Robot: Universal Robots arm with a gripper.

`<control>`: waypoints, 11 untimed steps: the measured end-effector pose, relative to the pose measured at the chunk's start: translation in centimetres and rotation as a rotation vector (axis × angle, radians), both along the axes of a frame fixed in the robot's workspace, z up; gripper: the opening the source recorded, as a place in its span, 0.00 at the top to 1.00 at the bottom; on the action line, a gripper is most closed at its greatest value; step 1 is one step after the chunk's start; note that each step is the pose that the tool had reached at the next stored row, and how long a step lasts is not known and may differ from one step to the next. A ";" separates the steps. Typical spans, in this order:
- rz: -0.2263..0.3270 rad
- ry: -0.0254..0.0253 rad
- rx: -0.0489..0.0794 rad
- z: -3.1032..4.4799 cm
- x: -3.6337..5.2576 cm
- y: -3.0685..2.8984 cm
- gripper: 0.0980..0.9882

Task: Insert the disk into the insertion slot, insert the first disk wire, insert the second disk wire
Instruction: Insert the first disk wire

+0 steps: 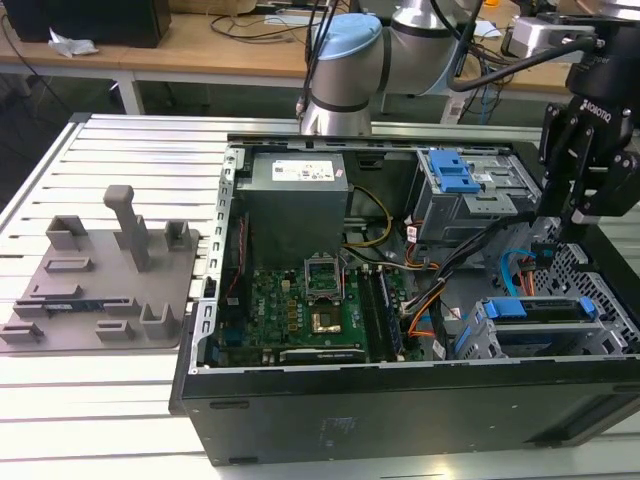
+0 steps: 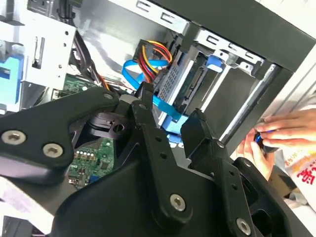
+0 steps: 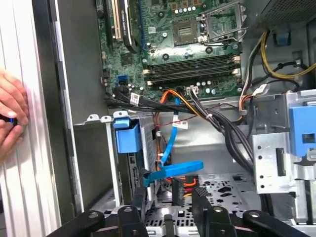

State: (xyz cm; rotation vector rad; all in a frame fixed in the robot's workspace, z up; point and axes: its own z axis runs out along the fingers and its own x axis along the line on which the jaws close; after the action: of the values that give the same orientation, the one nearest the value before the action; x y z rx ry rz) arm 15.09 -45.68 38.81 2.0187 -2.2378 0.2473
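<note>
Fingers (image 3: 200,201) of the gripper (image 3: 169,195) stand moderately parted and clamp nothing. A flat blue cable (image 3: 174,170) lies across the gap just past the tips; whether a tip touches it cannot be told. In the second wrist view the same cable (image 2: 168,109) runs behind the two black fingers (image 2: 150,128). Red and orange wires (image 3: 186,181) sit just beside the cable's end.

Just beyond these is the disk (image 3: 127,138), seated in the slot (image 3: 109,148), its blue caddy front at the mouth. In the exterior view the gripper (image 1: 572,222) hangs over the corner of the case (image 1: 400,420) on that view's right, with the disk (image 1: 535,310) in the slot (image 1: 478,338) just below it and the blue cable (image 1: 515,270) between them.

Farther out, the bay (image 1: 455,180) with a blue latch stands near the slot, black wire bundles run between them, and the motherboard (image 1: 300,300) fills the middle of the case. A hand (image 3: 10,118) rests outside the case wall holding a small dark and blue object. A grey fixture plate (image 1: 100,280) lies on the table, well apart.
</note>
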 end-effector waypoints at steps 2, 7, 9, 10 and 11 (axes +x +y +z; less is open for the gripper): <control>-0.010 0.0000 -0.008 -0.05 0.00 -0.01 0.55; -0.092 0.0000 -0.022 -0.56 0.34 0.00 0.55; -0.092 0.0000 -0.046 -0.58 1.42 -0.01 0.55; -0.092 0.0003 -0.073 -0.61 2.12 0.00 0.55; -0.092 0.0006 -0.090 -0.61 2.28 0.01 0.55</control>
State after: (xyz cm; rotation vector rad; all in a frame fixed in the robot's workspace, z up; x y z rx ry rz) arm 17.37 -45.67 38.20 1.8661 -2.2689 0.3314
